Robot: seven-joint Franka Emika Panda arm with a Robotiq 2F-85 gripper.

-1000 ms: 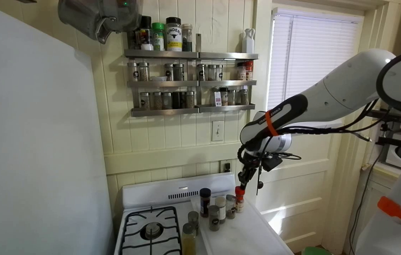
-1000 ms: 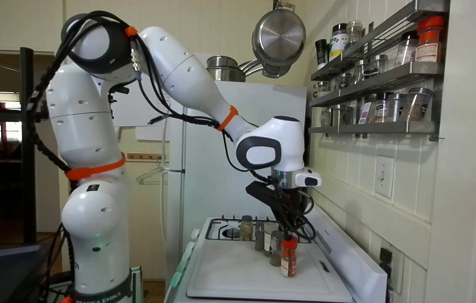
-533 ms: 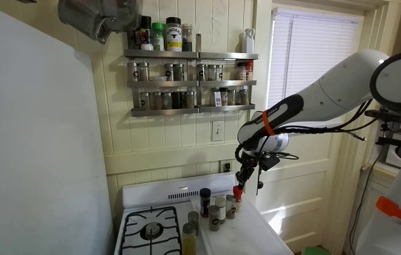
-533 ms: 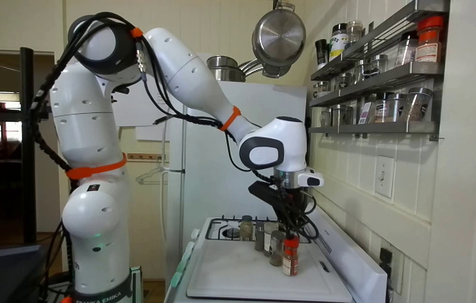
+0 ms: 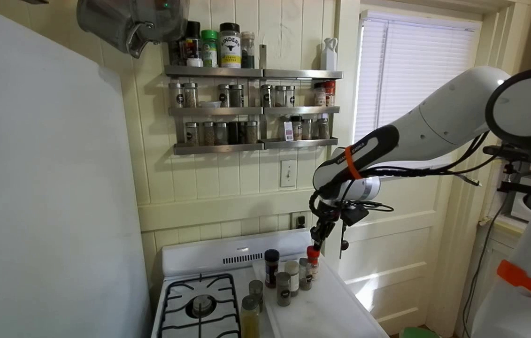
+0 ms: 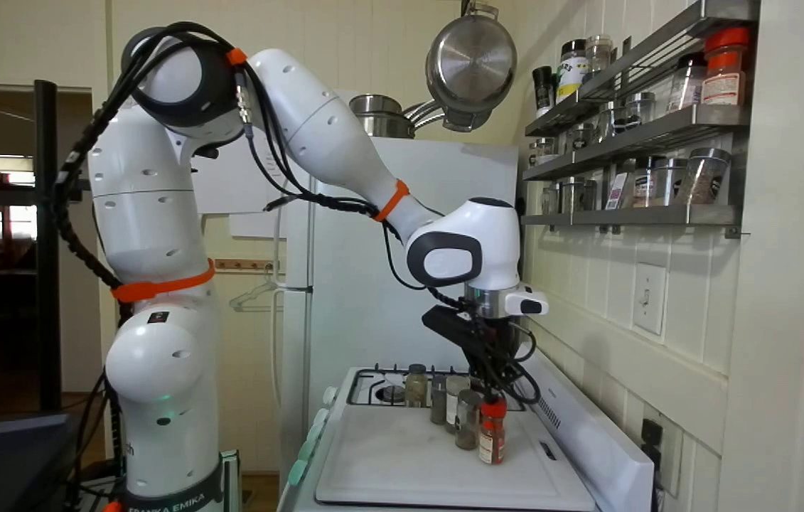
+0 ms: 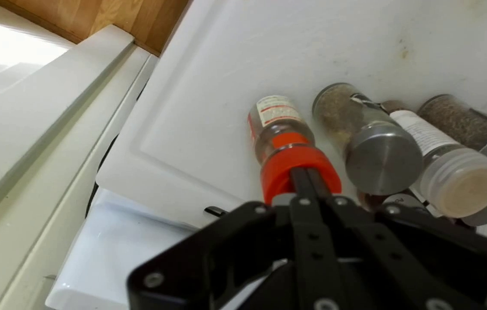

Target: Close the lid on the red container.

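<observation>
The red container (image 7: pixel 277 118) is a small clear jar with an orange-red lid (image 7: pixel 275 170), upright on the white cover (image 6: pixel 402 462) over the stove. It shows in both exterior views, at the right end of the bottle group (image 5: pixel 313 271) and, in the second, nearest the camera (image 6: pixel 492 448). My gripper (image 7: pixel 306 169) points down onto the lid, its black fingers (image 7: pixel 299 183) pressed together with nothing between them. The tips overlap the lid's darker red middle; part of the lid is hidden behind them. Whether its flap is up or flat I cannot tell.
A silver-capped bottle (image 7: pixel 383 159) stands close beside the jar, then a white-capped one (image 7: pixel 463 181) and several more. The stove's back panel (image 5: pixel 237 249) rises behind. Spice shelves (image 6: pixel 657 215) hang on the wall above. A burner grate (image 5: pixel 202 305) lies beyond the bottles.
The gripper and the jar have shifted a little together, the jar sliding upright toward the bottles. The fingers stayed pressed together on top of the lid.
</observation>
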